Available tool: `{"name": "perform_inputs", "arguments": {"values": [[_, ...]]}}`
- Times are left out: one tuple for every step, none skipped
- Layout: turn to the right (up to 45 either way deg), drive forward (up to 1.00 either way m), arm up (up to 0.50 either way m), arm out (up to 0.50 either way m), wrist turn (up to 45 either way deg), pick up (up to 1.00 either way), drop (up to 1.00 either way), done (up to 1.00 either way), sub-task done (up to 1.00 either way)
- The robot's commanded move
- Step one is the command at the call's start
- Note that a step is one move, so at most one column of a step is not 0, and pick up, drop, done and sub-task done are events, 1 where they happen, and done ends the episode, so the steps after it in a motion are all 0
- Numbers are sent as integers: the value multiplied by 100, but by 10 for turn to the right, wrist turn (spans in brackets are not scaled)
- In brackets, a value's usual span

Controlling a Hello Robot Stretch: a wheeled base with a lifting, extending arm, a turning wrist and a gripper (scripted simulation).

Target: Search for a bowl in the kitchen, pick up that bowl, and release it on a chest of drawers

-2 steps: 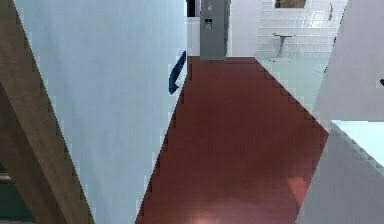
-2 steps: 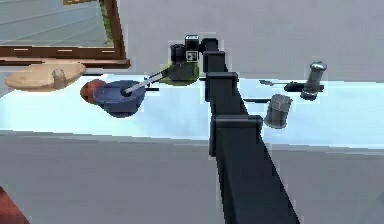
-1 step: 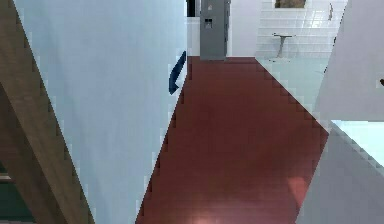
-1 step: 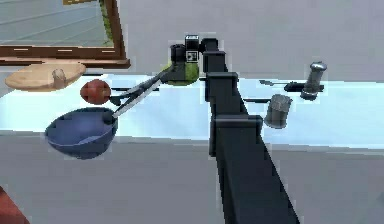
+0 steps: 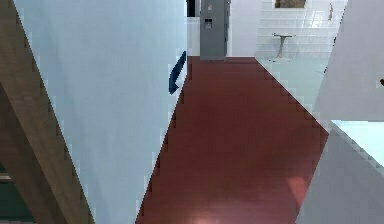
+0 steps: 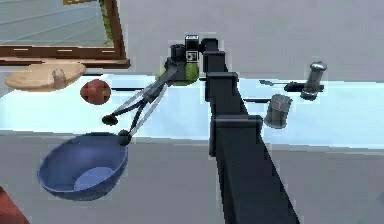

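Note:
In the arm side view a blue bowl (image 6: 84,168) hangs at the lower left, in front of the white counter's (image 6: 330,120) edge and clear of its top. The dark arm (image 6: 235,140) rises from the bottom edge to its two white marker squares. From there my gripper (image 6: 122,136) slants down and to the left, its thin fingers (image 6: 140,105) ending at the bowl's rim. The gripper holds the bowl.
The counter carries a loaf on a plate (image 6: 44,75), a red fruit (image 6: 95,92), a green fruit (image 6: 186,72), a metal cup (image 6: 278,110) and a shaker (image 6: 316,78). In the forward view a red-brown floor (image 5: 240,130) runs between a white wall (image 5: 100,90) and a white cabinet (image 5: 350,150) toward a grey fridge (image 5: 213,28).

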Motion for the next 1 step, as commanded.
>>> {"name": "perform_inputs", "arguments": {"values": [[0, 0, 0, -44, 0, 0, 0, 0, 0]]}}
